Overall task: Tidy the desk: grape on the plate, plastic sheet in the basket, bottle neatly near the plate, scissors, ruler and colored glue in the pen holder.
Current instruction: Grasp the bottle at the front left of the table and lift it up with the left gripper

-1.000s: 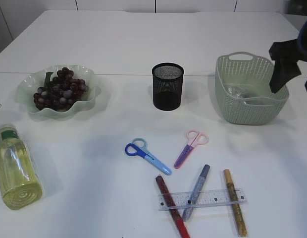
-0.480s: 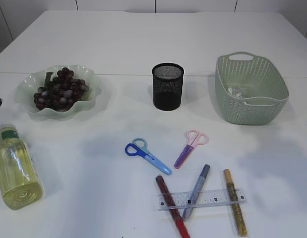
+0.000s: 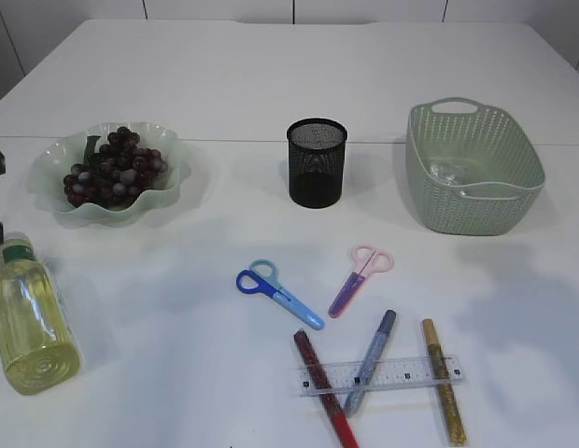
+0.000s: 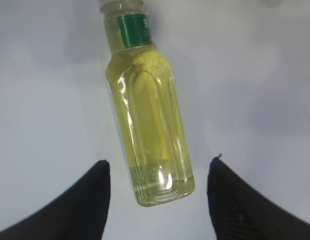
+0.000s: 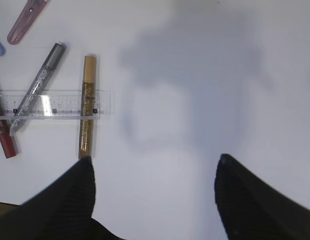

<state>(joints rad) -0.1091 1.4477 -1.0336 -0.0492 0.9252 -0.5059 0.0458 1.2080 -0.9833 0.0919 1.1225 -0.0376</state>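
Risk sits with the bottle (image 4: pixel 147 110): it lies on its side on the surface (image 3: pixel 271 75), well apart from the plate (image 3: pixel 56 154), and we judge its flat-sided, slick body could turn or slip if our left tool (image 4: pixel 157 200) closes off-centre. That tool hangs wide open over it, empty. Our right tool (image 5: pixel 155 200) is wide open and empty too, near the gold glue (image 5: pixel 87 107). Whatever lies in the basket (image 3: pixel 476 201) is hard to make out.
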